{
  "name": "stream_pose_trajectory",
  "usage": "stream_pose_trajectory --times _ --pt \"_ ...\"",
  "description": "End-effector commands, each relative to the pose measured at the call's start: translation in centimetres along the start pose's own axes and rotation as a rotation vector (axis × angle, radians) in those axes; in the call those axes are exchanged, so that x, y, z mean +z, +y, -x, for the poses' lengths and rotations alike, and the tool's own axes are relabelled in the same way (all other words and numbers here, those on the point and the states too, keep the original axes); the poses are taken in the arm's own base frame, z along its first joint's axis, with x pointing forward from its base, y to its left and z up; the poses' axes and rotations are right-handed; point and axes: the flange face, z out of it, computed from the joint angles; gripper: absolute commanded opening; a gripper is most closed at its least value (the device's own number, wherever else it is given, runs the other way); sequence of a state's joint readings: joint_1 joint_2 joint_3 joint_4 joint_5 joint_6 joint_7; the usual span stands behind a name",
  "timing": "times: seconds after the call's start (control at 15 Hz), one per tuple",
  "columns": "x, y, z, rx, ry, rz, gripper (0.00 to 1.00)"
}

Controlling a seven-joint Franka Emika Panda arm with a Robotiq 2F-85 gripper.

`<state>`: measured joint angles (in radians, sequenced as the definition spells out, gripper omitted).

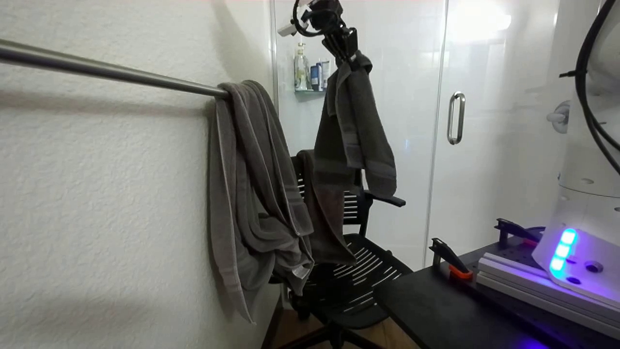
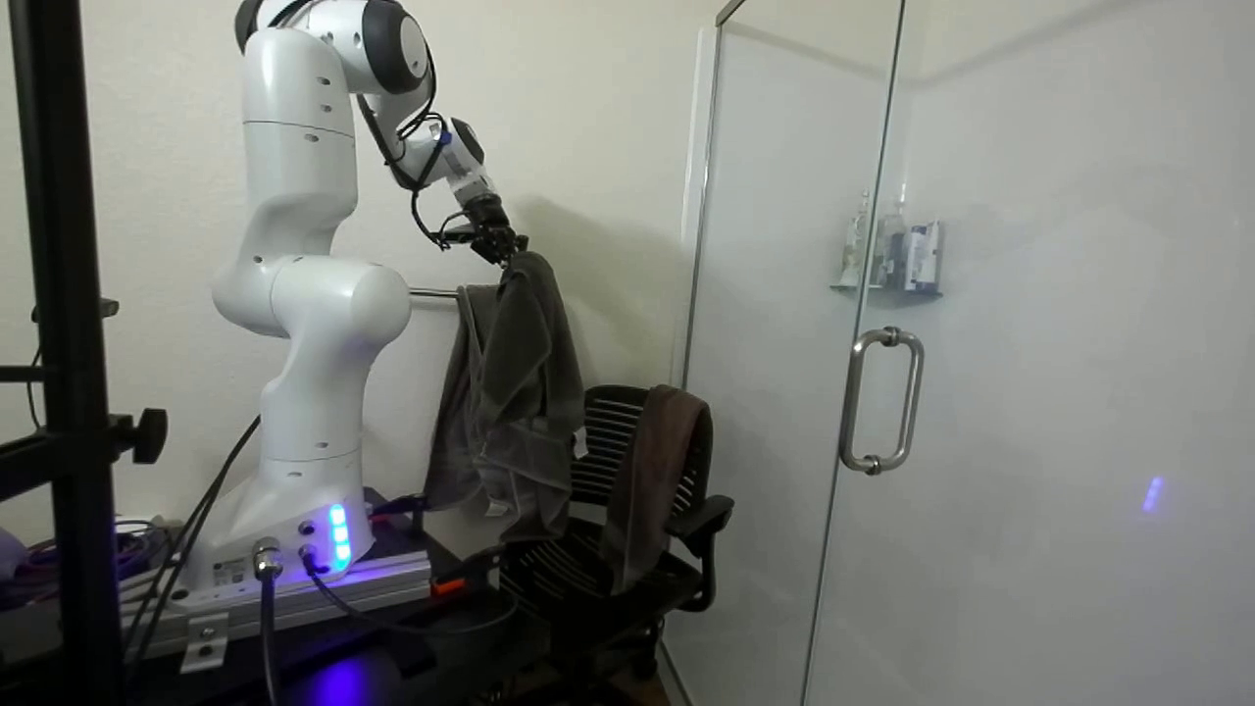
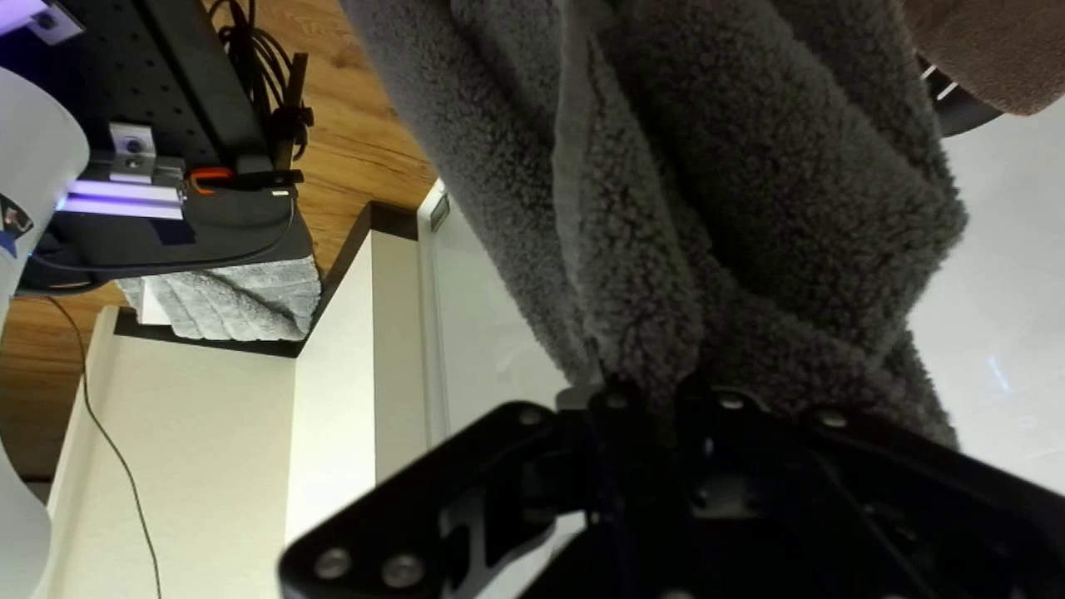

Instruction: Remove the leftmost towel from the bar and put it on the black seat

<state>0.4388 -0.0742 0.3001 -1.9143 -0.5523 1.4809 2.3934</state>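
My gripper (image 1: 352,63) is shut on the top of the dark grey towel (image 1: 368,116), which hangs free from it, off the bar (image 1: 111,70). In an exterior view the gripper (image 2: 508,257) and dark grey towel (image 2: 529,343) are in front of the paler towel, and a white tag shows at the towel's edge. In the wrist view the fingers (image 3: 649,395) pinch the bunched towel (image 3: 774,166). The black seat (image 1: 348,295) stands below and beyond; its slatted back also shows in an exterior view (image 2: 600,441). The longer paler grey towel (image 1: 252,169) hangs on the bar.
A brown towel (image 1: 329,218) is draped over the chair's back and hangs onto the seat; it also shows in an exterior view (image 2: 655,480). A black table (image 1: 436,305) with clamps stands beside the chair. A glass shower door with a metal handle (image 1: 456,118) is behind.
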Motion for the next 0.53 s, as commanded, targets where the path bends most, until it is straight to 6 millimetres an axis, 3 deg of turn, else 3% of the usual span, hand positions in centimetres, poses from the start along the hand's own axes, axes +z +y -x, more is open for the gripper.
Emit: stream_pose_trajectory --times 0.0,0.13,0.27,0.47 --pt "0.1 -2.8 -0.6 0.016 -0.087 0.044 0.03" --pt "1.3 -7.4 -3.5 0.084 -0.161 0.106 0.03" --pt "2.4 -10.6 -6.2 0.154 -0.206 0.166 0.03" --pt "5.8 -16.9 -9.8 0.281 -0.285 0.251 0.03"
